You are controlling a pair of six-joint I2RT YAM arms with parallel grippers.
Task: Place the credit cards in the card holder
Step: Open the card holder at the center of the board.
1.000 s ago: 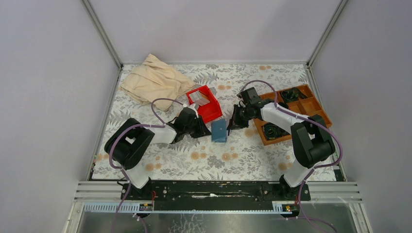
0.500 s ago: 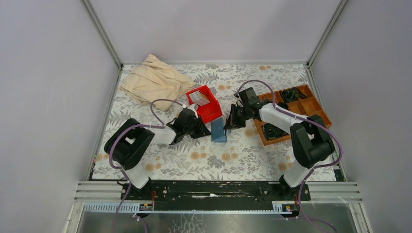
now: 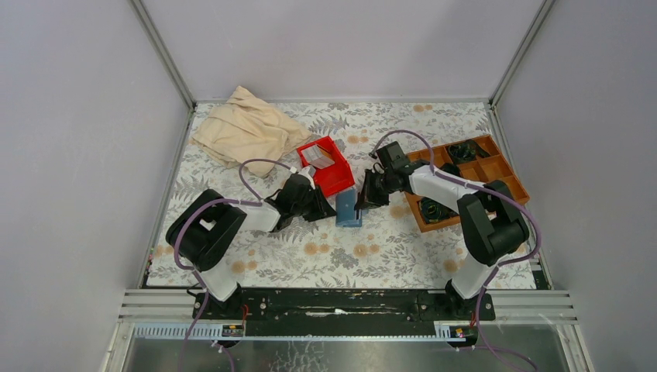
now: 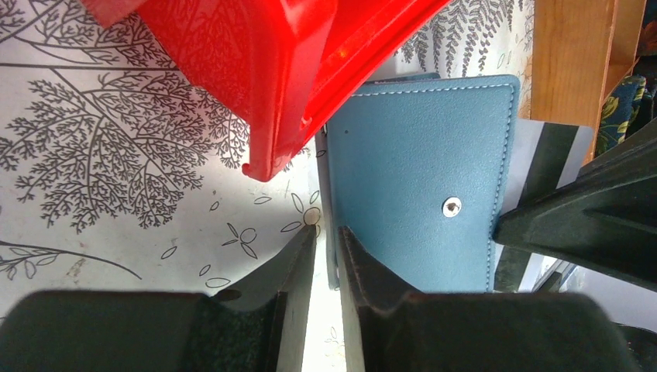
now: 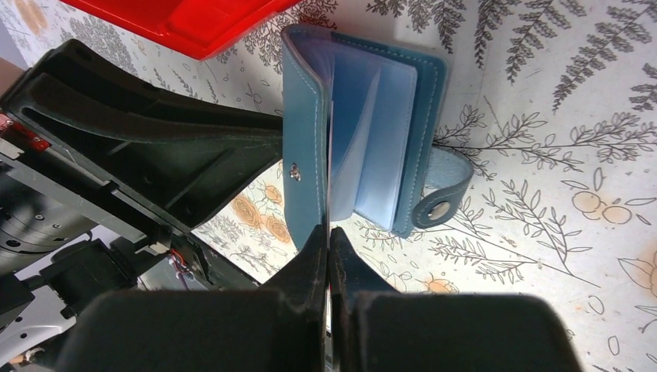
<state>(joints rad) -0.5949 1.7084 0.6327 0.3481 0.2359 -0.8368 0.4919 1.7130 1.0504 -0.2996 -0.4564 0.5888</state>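
A: Left gripper (image 4: 325,236), state?
B: Pinched on card holder (image 4: 418,178), at edge of its raised cover. Fingers nearly together, only that thin edge btwn them.
A: Right gripper (image 5: 328,231)?
B: Closed tight on a credit card (image 4: 542,159). Edge-on in right wrist view, so just a thin line above the fingertips. In left wrist view, pale face w/ dark stripe showing past holder's far edge.
A: Card inside a slot?
B: Can't tell. Sitting just inside raised cover, against pale blue slots, but depth hidden.
A: Holder pos.?
B: On table (image 3: 349,256), just beside near corner of red bin (image 3: 337,178), btwn both grippers. One cover up on edge w/ snap stud facing left gripper. Other half flat on table, slots fanned open, strap w/ snap lying off to one side.
A: Other cards?
B: More credit cards (image 3: 315,156) lying in red bin, pale grey. Count unclear from top view.
A: Rest of table?
B: Wooden tray (image 3: 496,167) to right of holder, dark items in some compartments. Beige cloth (image 3: 244,130) bunched at far left corner, well apart from holder.
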